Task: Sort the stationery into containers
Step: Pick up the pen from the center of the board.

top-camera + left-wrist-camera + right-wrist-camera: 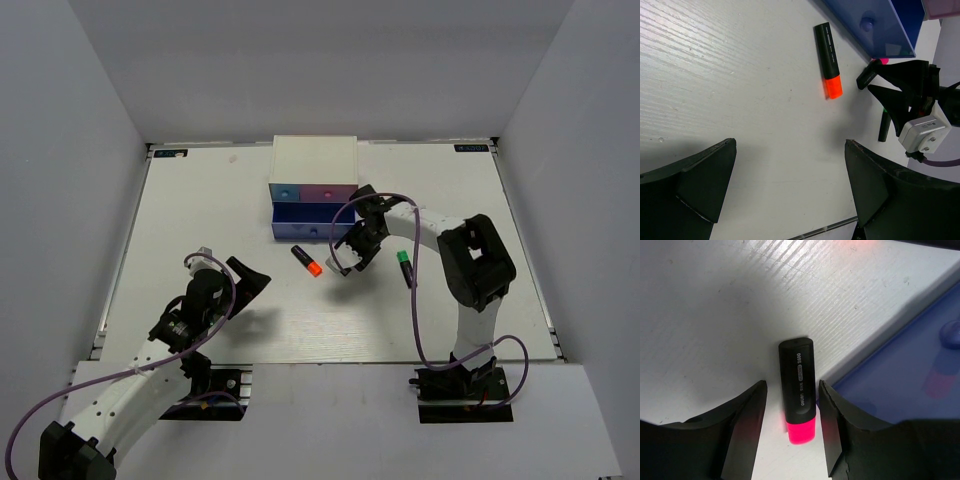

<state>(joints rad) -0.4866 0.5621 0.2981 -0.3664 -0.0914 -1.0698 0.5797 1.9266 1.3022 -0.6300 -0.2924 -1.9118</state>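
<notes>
The white worktop carries a white cabinet at its far middle. The cabinet's wide blue-purple drawer stands pulled out toward the arms.

Well in front of the cabinet and to its left, the left gripper hangs with its fingers spread wide and nothing between them.

Just in front of the cabinet's open drawer, at its right corner, the right gripper is lowered. Its fingers stand part open on either side of the pink-capped marker. A strip of worktop shows beside the barrel, so they look not yet clamped.

The orange-capped marker lies on the worktop in front of the cabinet. The green-capped marker lies in front of it and well to its right.

The pink-capped marker is likely light and stiff. Its smooth plastic barrel could roll or slide out of a loose pinch. The best hold looks to be across the black barrel near mid-length. The cap is a poorer place, since it might pull off. A firm squeeze should not harm the marker.
</notes>
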